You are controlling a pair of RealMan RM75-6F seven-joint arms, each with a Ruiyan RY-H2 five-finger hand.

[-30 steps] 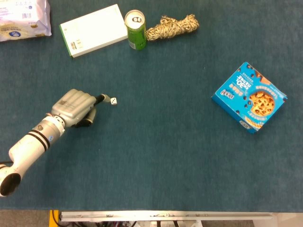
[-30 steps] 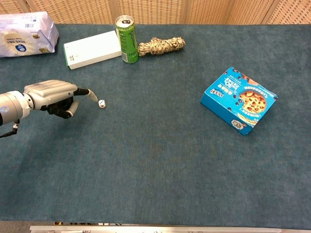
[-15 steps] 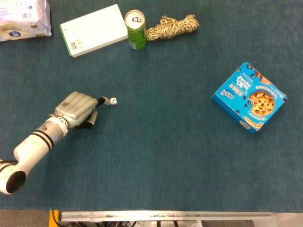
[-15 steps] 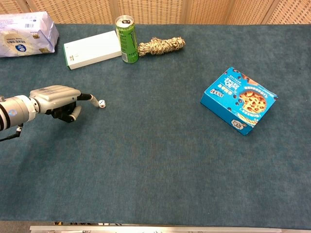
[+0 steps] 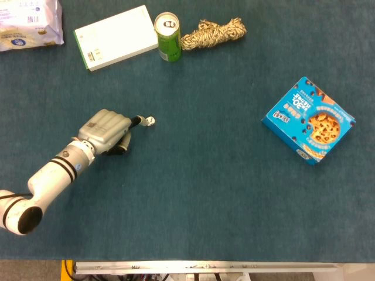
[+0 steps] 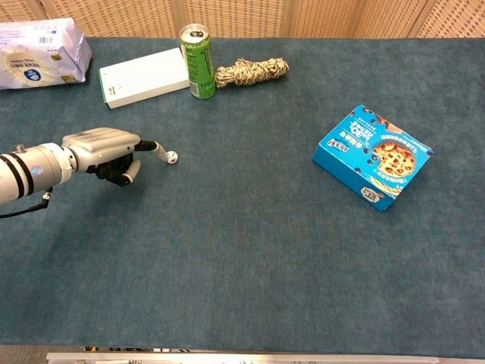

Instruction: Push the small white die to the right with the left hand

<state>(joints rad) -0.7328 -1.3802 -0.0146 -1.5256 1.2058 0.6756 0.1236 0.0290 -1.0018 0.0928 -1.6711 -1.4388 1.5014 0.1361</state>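
Note:
The small white die lies on the blue-green cloth, left of the middle. My left hand lies just to its left with most fingers curled in. One finger is stretched out toward the die, and its tip touches the die's left side. The hand holds nothing. My right hand shows in neither view.
At the back left stand a white box, a green can and a coil of rope. A white packet lies in the far left corner. A blue cookie box sits at the right.
My left hand has slid to the right, and the die has moved right with it, staying at the outstretched fingertip.

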